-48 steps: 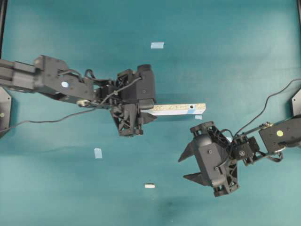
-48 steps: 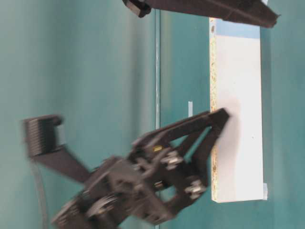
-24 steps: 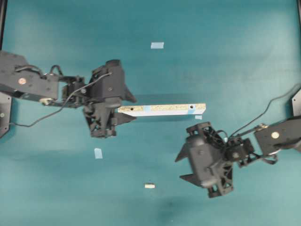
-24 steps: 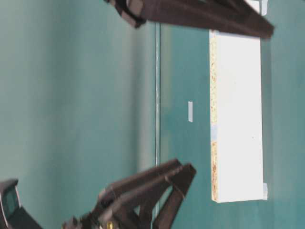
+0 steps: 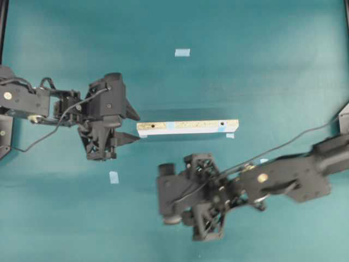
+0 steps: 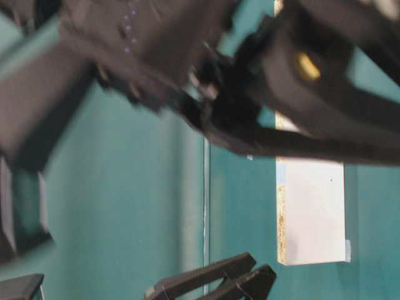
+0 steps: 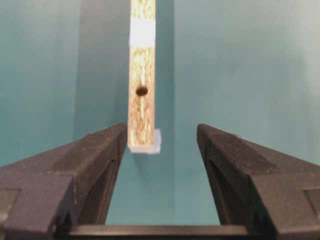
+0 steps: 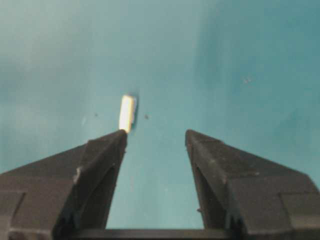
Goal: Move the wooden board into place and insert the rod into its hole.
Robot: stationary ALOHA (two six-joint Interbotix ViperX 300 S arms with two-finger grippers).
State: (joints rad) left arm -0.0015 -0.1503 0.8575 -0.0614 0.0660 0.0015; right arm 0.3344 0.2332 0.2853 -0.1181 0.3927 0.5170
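Right end effector [image 8: 156, 137]: two dark, wedge-shaped fingers rise from the lower edge of the frame, spread apart with bare surface between them.
Left-hand finger [image 8: 95, 165]: its tip ends just under the near end of the rod; actual contact cannot be told.
Right-hand finger [image 8: 220, 165]: stands well clear of the rod, nothing near its tip.
Rod [image 8: 126, 113]: a short cream-white peg lying flat, pointing away from the camera, outside the gap and above the left-hand tip.
Worktop [image 8: 225, 60]: plain teal covering fills the view, with a few faint specks.
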